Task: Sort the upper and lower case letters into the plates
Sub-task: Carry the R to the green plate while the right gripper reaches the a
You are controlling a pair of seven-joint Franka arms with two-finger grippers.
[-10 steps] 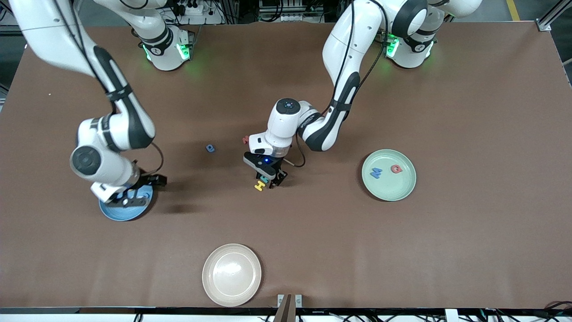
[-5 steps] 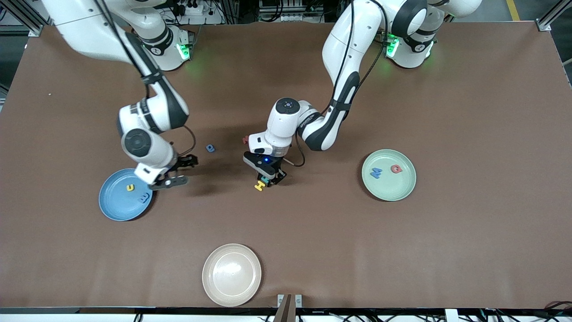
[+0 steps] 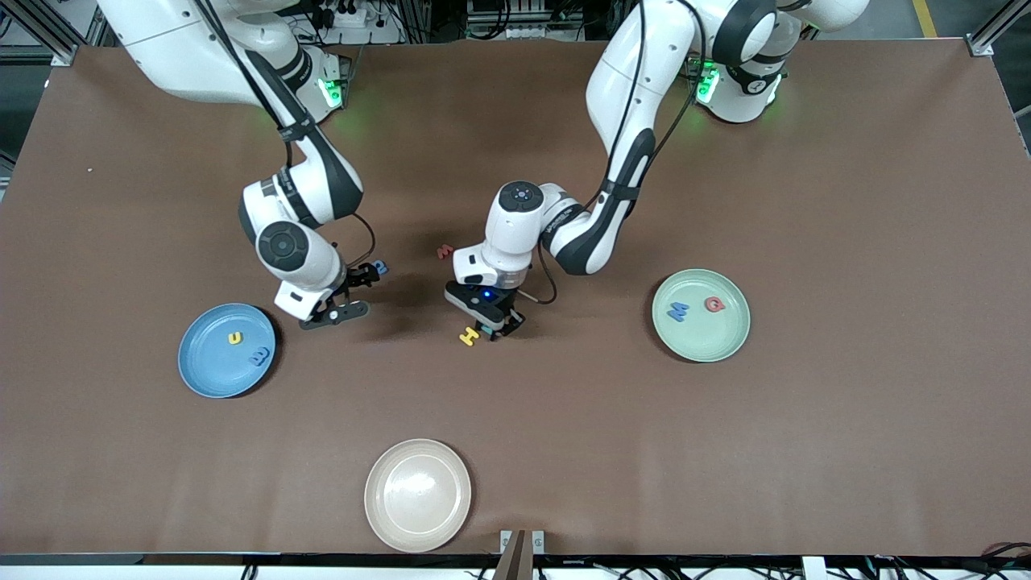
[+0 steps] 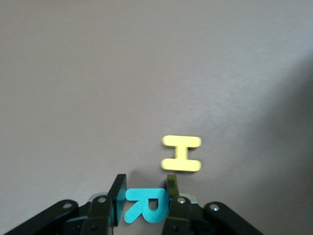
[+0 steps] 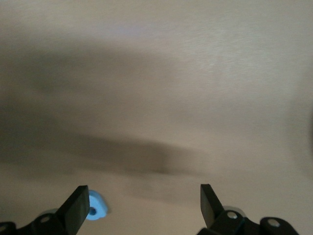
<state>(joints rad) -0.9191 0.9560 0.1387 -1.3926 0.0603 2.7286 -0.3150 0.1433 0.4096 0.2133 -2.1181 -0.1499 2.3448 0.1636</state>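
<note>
Teal R (image 4: 145,205) sits clamped between left fingers (image 4: 172,188); right fingers (image 5: 77,204) apart beside blue letter (image 5: 96,209).

A robotics lab: two white Franka arms bolted along a brown-covered desk (image 3: 846,201), aluminium framing (image 3: 995,28) and cable clutter (image 3: 354,16) at its edge.

Left tool (image 3: 493,329) clamped (right tool (image 3: 352,292) agape)
</note>
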